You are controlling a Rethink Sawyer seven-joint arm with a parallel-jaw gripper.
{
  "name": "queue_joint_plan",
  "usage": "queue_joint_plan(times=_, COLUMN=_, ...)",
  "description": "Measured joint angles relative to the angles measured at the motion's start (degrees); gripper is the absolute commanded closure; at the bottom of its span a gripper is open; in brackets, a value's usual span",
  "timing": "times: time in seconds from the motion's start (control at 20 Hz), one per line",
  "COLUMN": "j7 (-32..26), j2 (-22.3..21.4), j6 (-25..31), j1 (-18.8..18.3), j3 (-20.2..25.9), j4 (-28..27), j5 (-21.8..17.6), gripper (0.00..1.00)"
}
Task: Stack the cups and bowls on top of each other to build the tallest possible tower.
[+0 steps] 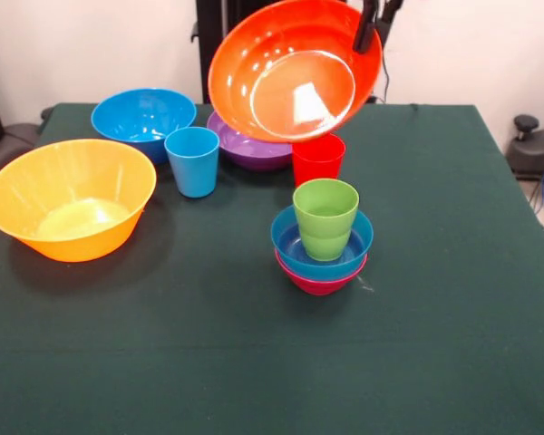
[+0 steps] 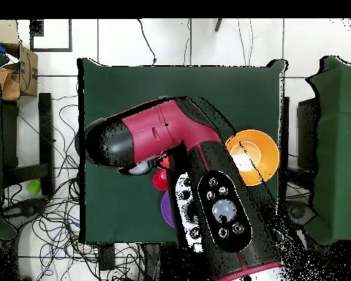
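Observation:
My gripper (image 1: 364, 38) is shut on the rim of the red-orange bowl (image 1: 290, 77) and holds it tilted in the air, its opening towards the camera, above the red cup (image 1: 318, 159) and the purple bowl (image 1: 247, 147). The tower (image 1: 323, 249) stands mid-table: a small magenta bowl (image 1: 315, 283), a small blue bowl (image 1: 331, 258) in it, and the green cup (image 1: 325, 216) upright on top. The light blue cup (image 1: 192, 161), the large blue bowl (image 1: 143, 116) and the yellow-orange bowl (image 1: 71, 199) stand apart on the left.
The green table (image 1: 435, 272) carries everything but the held bowl. In the overhead view my arm (image 2: 178, 139) hides most of the ware; only the yellow-orange bowl (image 2: 253, 156), parts of the purple and red-orange bowls and the red cup (image 2: 160, 179) show.

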Motion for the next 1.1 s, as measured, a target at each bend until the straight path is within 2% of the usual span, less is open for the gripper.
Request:
queue_joint_plan(times=0.45, j7=0.0, j2=1.7, j6=-2.1, j1=0.8, j3=0.0, j4=0.0, j5=-3.3, gripper=1.00)
queue_joint_plan(times=0.65, j7=0.0, j2=4.8, j6=-5.0, j1=2.6, j3=-0.6, j4=-0.1, j5=-6.7, gripper=1.00)
queue_joint_plan(times=1.1, j7=0.0, j2=10.5, j6=-8.9, j1=5.8, j3=-1.4, j4=-0.2, j5=-9.8, gripper=1.00)
